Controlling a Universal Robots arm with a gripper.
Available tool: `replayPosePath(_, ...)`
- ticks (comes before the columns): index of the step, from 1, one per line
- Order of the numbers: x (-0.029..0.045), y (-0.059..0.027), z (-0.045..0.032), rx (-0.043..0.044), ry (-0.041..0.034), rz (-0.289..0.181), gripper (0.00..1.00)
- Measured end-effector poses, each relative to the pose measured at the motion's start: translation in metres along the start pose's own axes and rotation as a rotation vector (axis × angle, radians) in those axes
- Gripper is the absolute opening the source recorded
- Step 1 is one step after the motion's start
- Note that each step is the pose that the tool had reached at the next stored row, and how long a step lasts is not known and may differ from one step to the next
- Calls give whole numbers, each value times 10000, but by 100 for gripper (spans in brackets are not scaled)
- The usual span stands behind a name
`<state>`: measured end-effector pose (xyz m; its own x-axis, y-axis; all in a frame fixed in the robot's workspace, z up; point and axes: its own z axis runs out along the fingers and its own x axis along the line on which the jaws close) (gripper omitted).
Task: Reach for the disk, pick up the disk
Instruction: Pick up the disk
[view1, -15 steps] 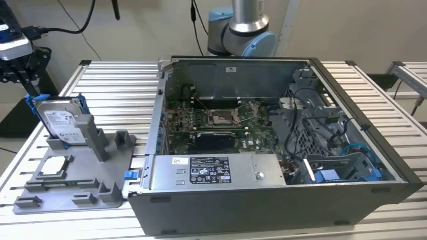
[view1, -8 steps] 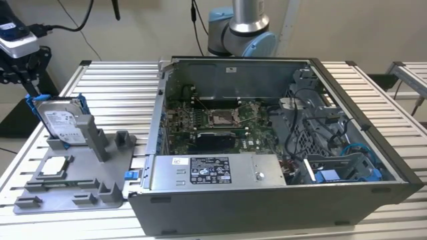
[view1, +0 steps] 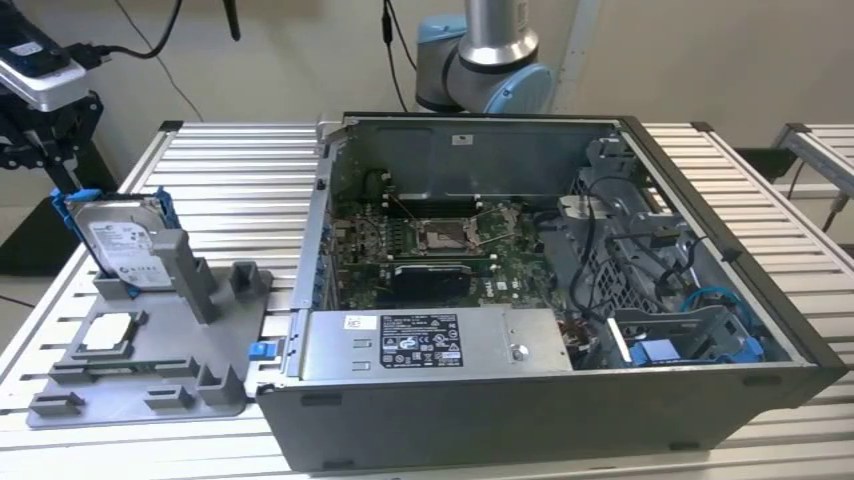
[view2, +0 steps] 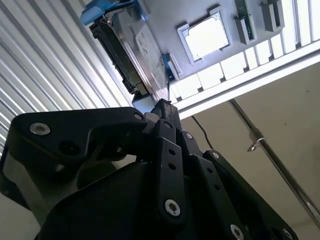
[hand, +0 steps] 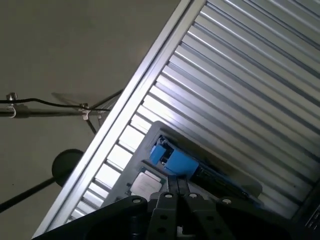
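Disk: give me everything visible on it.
The disk is a silver metal hard drive with a white printed label, framed by a bright blue plastic carrier. It stands on edge in a slot of the grey holder on the slatted table, to the exterior view's left of the open computer case. Only the holder touches it.

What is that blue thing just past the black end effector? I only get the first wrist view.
Observer: It is the blue carrier around the disk. The exterior view shows a silver hard drive with a white label.
Visitor: Is it lying flat?
Observer: No, it stands upright on its edge in a grey fixture.
Visitor: What else is nearby?
Observer: An open computer case, beside the fixture toward the exterior view's right.
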<state>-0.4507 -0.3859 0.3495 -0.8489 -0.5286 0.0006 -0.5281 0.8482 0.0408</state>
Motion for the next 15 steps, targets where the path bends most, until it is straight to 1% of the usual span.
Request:
replayPosePath(10,0,0,0,0,2,-48,0)
replayPosePath(12,0,0,0,0,5,-119,0)
replayPosePath(15,0,0,0,0,17,-386,0)
